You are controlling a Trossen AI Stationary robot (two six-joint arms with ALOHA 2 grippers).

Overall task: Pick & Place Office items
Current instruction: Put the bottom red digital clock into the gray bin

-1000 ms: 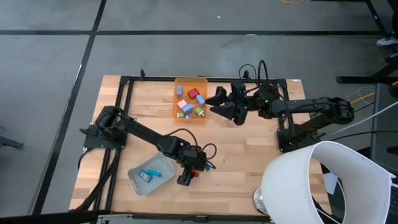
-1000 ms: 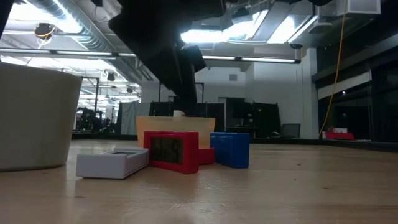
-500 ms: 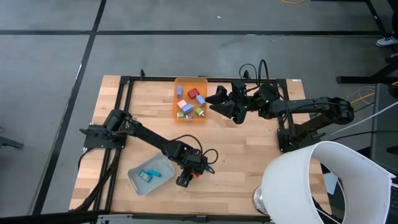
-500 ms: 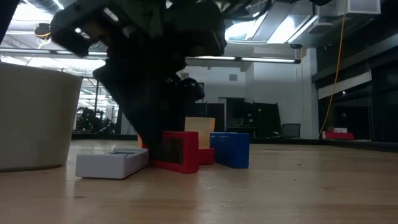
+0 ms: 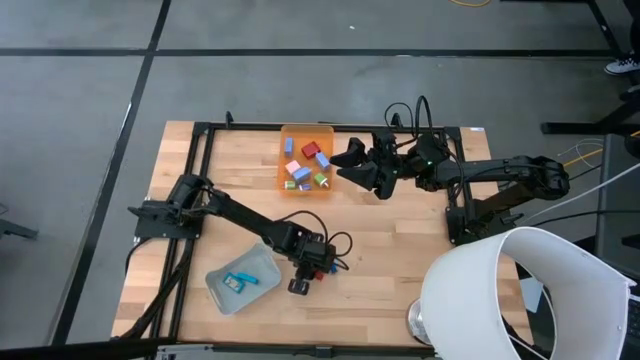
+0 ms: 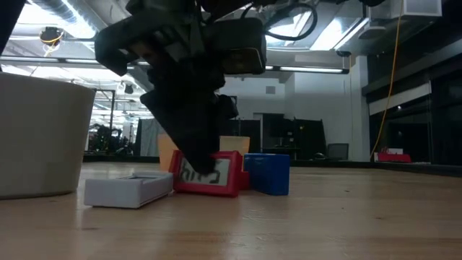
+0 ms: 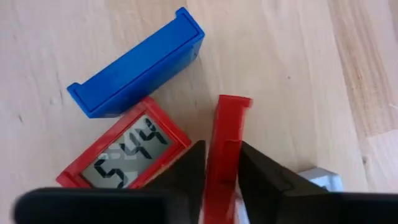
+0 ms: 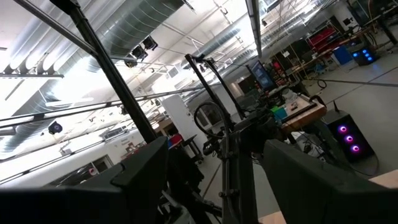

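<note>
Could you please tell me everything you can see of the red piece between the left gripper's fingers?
The red piece is a thin, flat rectangle of what looks like plastic, standing on edge on the wooden table. The left gripper has a dark finger on each side of it. Beside it lie a red clock and a blue block.

The bin [image 5: 306, 160] is sitting at the table's [image 5: 400, 250] far edge, the tray [image 5: 243, 281] near its front, well apart.

Left gripper [image 7: 221, 180] hemmed in: red clock [image 7: 124, 155] at 9 o'clock, blue block [image 7: 137, 65] at 11, white piece [image 7: 320, 180] at 3. Bare table [image 7: 292, 74] from 12 to 2.
</note>
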